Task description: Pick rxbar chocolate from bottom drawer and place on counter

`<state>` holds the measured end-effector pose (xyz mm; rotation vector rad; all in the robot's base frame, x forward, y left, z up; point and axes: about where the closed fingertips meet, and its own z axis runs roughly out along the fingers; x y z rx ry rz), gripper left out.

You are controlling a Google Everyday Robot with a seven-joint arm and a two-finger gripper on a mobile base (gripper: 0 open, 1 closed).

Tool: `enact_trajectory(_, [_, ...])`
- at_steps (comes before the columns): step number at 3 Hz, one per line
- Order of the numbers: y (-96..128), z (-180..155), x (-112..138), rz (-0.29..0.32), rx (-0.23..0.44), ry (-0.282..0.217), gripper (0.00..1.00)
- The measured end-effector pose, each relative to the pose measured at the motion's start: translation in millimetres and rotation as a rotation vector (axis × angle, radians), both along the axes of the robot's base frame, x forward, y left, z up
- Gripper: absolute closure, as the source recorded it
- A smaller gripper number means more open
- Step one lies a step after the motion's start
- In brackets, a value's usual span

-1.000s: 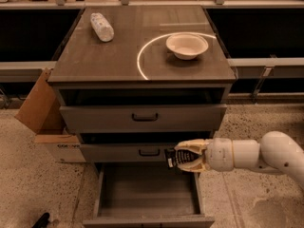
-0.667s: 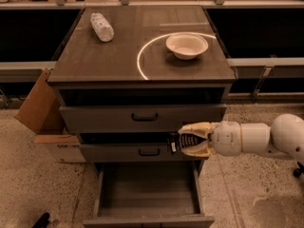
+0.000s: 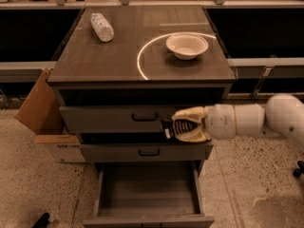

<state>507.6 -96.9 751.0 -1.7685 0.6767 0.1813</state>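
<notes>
My gripper (image 3: 183, 126) is in front of the upper drawers, above the open bottom drawer (image 3: 148, 190). It is shut on the rxbar chocolate (image 3: 167, 129), a small black wrapper whose end sticks out to the left of the cream fingers (image 3: 188, 113). The bottom drawer is pulled out and shows a plain grey inside. The counter (image 3: 118, 56) is the glossy wood-grain top above, with a bright curved reflection. The white arm reaches in from the right edge.
A white bowl (image 3: 186, 45) stands on the counter at the right. A white crinkled packet (image 3: 102, 26) lies at the back left. An open cardboard box (image 3: 42, 113) stands on the floor left of the cabinet. The two upper drawers are closed.
My gripper has risen with the rxbar chocolate, from level with the middle drawer to the top drawer's front. The arm has shifted slightly up.
</notes>
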Motion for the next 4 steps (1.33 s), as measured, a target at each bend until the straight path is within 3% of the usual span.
enact_trajectory(1, [27,49,32,0.031,-0.05,-0.024,1.0])
enact_trajectory(2, [51,76,55,0.011,-0.066,-0.037,1.0])
enact_trajectory(3, [79,94,74,-0.059,-0.05,-0.046,1.0])
enact_trajectory(4, [79,98,83,-0.093,-0.034,-0.057,1.0])
